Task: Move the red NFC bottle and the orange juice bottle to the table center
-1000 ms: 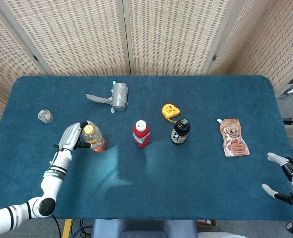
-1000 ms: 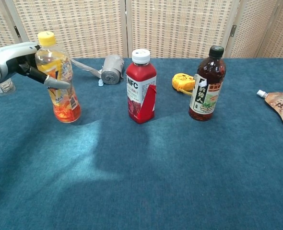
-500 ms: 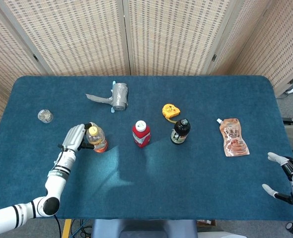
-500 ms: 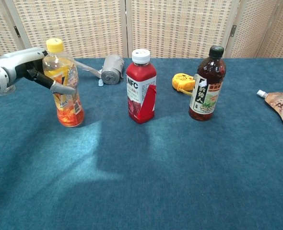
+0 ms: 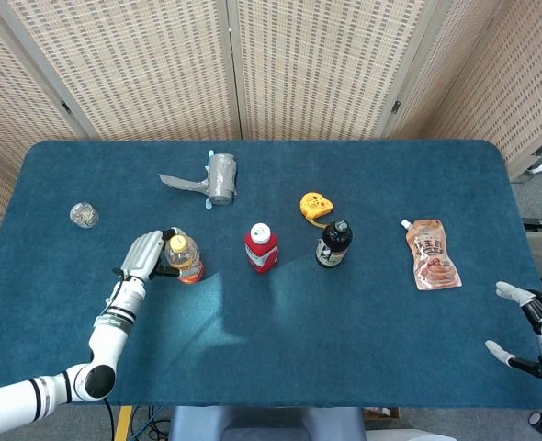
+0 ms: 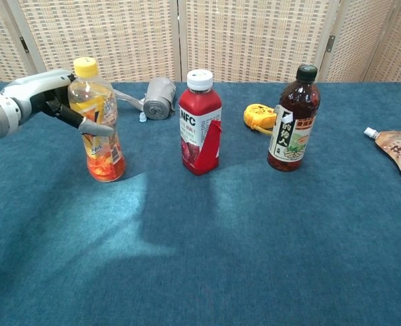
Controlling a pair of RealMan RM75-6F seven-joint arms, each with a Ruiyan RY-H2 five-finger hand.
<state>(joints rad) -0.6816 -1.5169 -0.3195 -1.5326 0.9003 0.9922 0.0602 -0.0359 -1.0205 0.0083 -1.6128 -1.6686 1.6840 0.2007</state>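
The orange juice bottle (image 5: pixel 184 258) (image 6: pixel 99 131), with a yellow cap, stands upright left of the table's middle. My left hand (image 5: pixel 143 256) (image 6: pixel 45 97) grips its upper part from the left. The red NFC bottle (image 5: pixel 261 248) (image 6: pixel 200 123), with a white cap, stands upright near the middle, free of both hands. My right hand (image 5: pixel 531 325) hovers by the table's front right corner with its fingers spread and nothing in them; the chest view does not show it.
A dark tea bottle (image 5: pixel 333 243) (image 6: pixel 293 119) stands right of the NFC bottle, with a yellow tape measure (image 5: pixel 315 206) behind it. A grey roll of tape (image 5: pixel 220 177) lies at the back, a brown pouch (image 5: pixel 432 254) to the right, a small clear jar (image 5: pixel 84 215) far left.
My left hand has carried the orange juice bottle a little to the right, toward the NFC bottle. The right hand has stayed where it was.
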